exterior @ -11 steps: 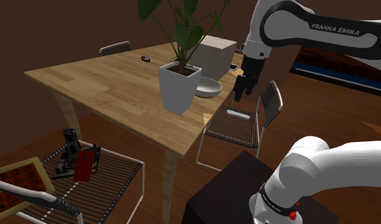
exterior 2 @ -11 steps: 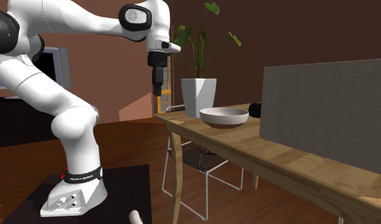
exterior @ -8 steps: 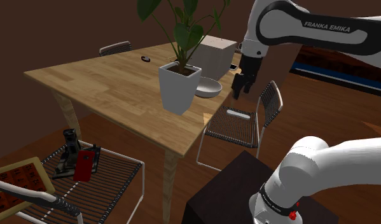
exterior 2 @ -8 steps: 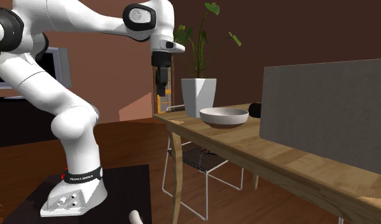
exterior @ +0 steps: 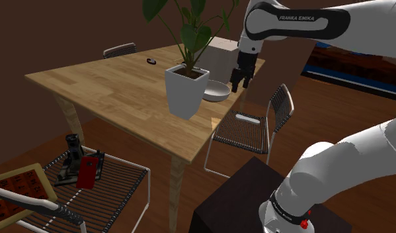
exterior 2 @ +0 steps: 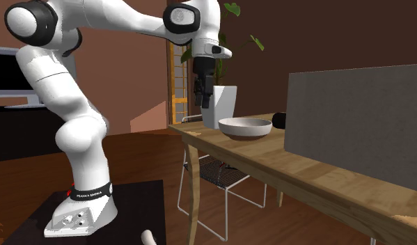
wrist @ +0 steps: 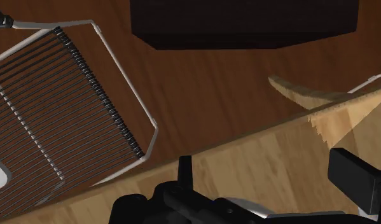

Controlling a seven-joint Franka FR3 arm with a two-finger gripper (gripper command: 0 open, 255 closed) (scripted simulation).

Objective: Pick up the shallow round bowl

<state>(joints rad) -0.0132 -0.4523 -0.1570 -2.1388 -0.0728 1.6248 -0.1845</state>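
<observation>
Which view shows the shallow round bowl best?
The second exterior view: the pale bowl sits whole, side-on, near the table edge. In the shoulder view the white planter hides part of it.

Table [exterior: 104,86]: light wood-grain top on pale curved legs. Standing directly on it:
- White square planter [exterior: 185,91] holding a broad-leaved green plant, upright.
- Pale shallow round bowl [exterior: 217,91], just beside the planter, between it and the box, near the table's edge.
- Grey box [exterior: 223,54], upright.
- Small black object [exterior: 151,61], well apart from the others, too small to identify.
</observation>
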